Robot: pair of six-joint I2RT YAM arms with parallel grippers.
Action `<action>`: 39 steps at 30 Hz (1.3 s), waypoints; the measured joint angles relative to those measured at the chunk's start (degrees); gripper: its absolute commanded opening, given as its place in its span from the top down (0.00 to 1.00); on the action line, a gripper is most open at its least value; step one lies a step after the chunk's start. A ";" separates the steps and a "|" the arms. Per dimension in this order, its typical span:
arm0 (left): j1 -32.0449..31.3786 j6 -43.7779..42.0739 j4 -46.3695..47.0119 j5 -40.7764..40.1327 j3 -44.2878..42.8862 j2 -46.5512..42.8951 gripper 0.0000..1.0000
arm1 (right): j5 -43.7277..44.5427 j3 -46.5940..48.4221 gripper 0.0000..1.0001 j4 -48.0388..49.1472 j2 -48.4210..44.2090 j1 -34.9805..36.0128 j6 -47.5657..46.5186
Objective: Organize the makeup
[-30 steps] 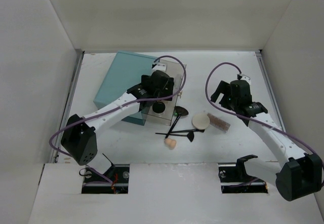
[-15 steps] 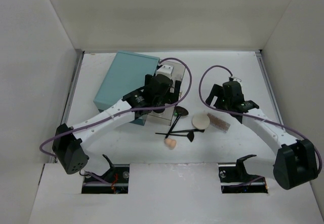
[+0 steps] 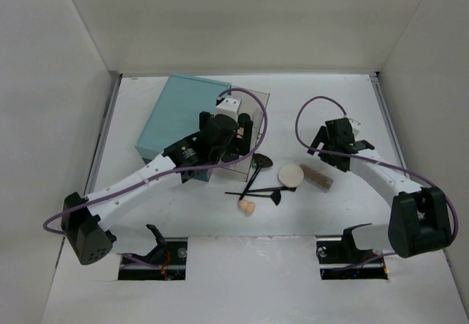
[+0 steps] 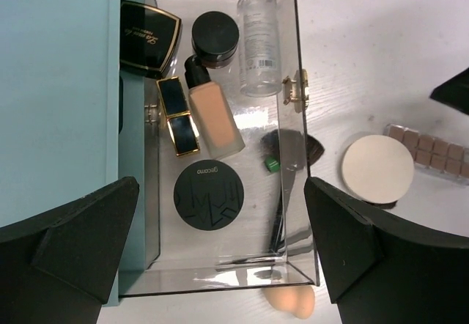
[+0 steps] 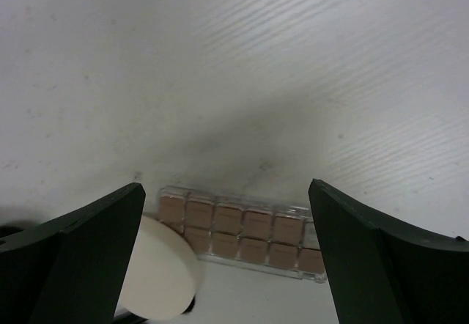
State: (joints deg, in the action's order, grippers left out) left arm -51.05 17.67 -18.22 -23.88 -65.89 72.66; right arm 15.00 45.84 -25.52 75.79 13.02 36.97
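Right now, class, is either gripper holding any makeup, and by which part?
Nothing is held. The left gripper is open above the clear organizer; the right gripper is open near the palette.

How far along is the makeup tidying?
Done: a round compact, foundation bottle and clear bottle lie in the clear case. In hand: nothing; both jaws are open. Still to do: the puff, palette, sponge and brushes are out on the table.
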 measured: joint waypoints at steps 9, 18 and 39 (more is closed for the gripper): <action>0.70 0.00 -0.66 -0.81 0.85 -0.31 0.00 | -2.64 -5.38 0.00 -1.53 0.70 -2.45 3.96; 1.92 0.00 -0.87 -0.98 1.79 -1.03 0.00 | -9.53 -8.39 0.00 -1.46 -4.46 -0.24 4.92; 3.04 0.02 -0.85 -1.03 5.14 -5.31 0.00 | -9.25 -11.61 0.00 -4.09 -19.19 6.58 6.73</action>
State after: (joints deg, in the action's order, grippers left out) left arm -48.01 17.69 -19.07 -24.91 -60.75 67.35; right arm 5.76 34.24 -29.61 56.60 19.59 43.70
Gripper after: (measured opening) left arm 0.997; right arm 0.999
